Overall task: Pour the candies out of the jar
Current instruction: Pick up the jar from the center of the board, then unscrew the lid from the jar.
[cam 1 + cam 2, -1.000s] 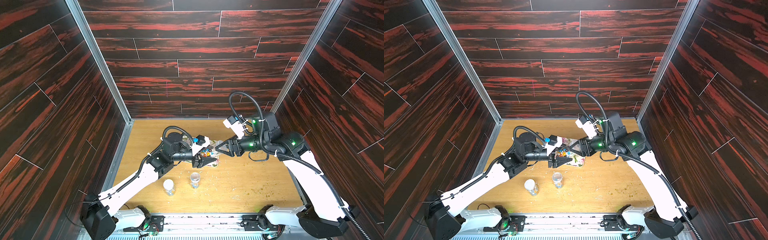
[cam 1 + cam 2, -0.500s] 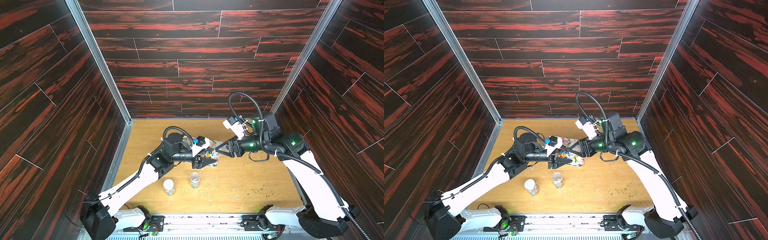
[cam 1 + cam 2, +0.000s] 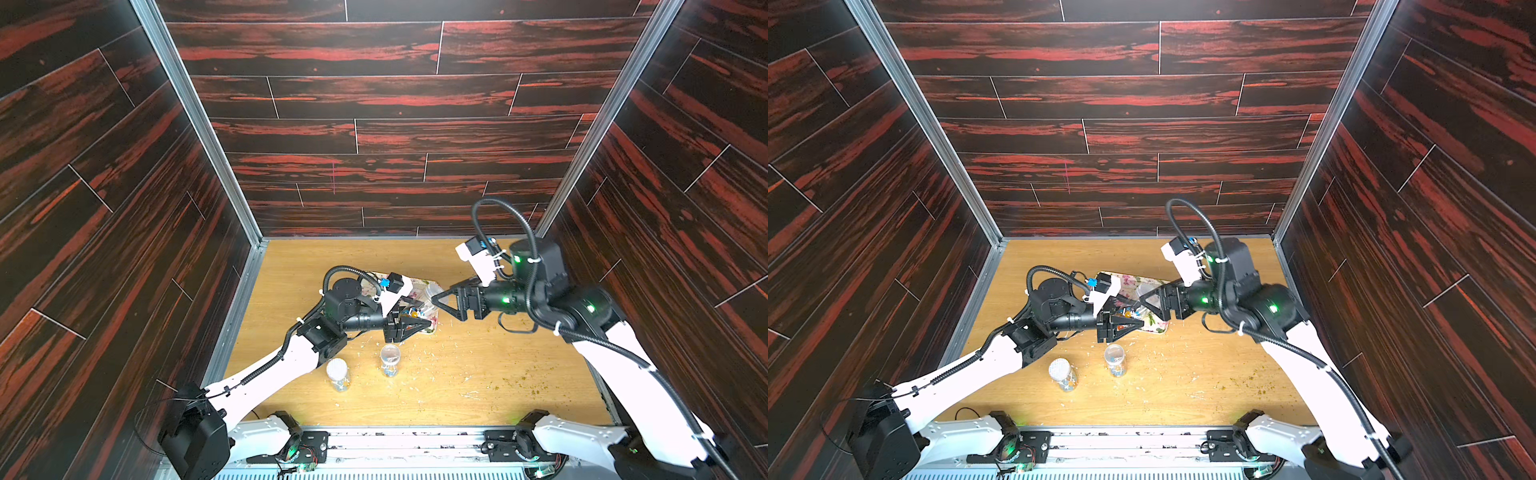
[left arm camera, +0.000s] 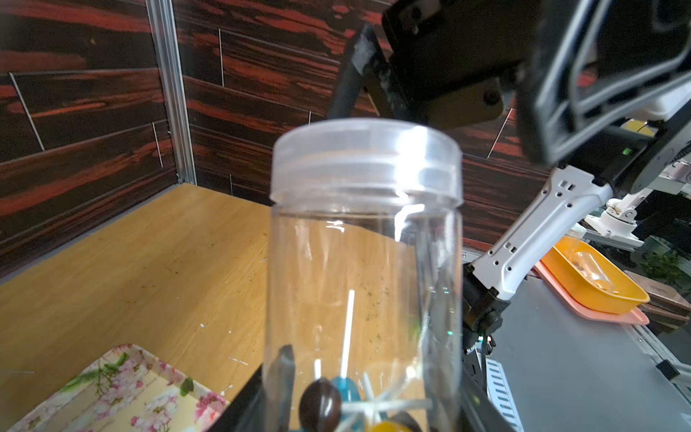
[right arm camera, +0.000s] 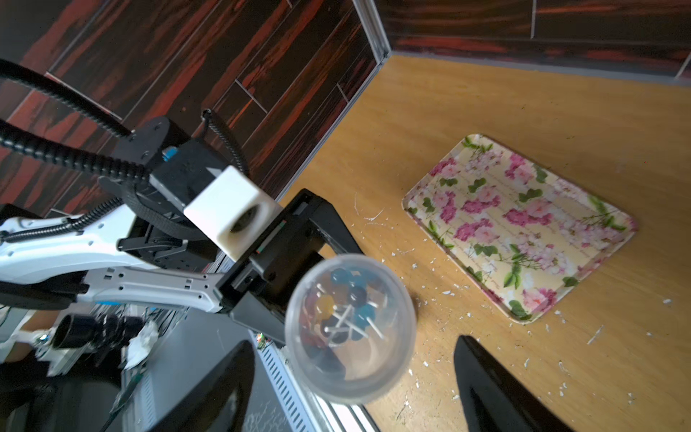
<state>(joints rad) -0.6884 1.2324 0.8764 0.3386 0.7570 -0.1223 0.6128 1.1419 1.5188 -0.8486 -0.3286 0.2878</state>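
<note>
My left gripper (image 4: pixel 366 411) (image 3: pixel 415 324) is shut on the lower part of a clear plastic jar (image 4: pixel 364 269) (image 5: pixel 349 329), held above the table. A clear screw lid (image 4: pixel 366 161) sits on the jar's far end. The candies (image 4: pixel 321 404) (image 5: pixel 347 303), brown, blue and orange balls on thin pale sticks, lie at the gripped end. My right gripper (image 5: pixel 353 344) (image 3: pixel 442 303) (image 3: pixel 1150 303) faces the lid, open. One black finger (image 5: pixel 217 392) stands on each side of the lid, apart from it.
A floral tray (image 5: pixel 523 224) (image 3: pixel 430 329) (image 4: pixel 123 389) lies flat on the wooden table under and beside both grippers. Two small clear jars (image 3: pixel 337 372) (image 3: pixel 390 357) stand nearer the front edge. Pale and greenish crumbs are scattered over the table.
The right gripper's jaws have spread wider around the jar's lid. The left gripper has kept the jar in about the same place.
</note>
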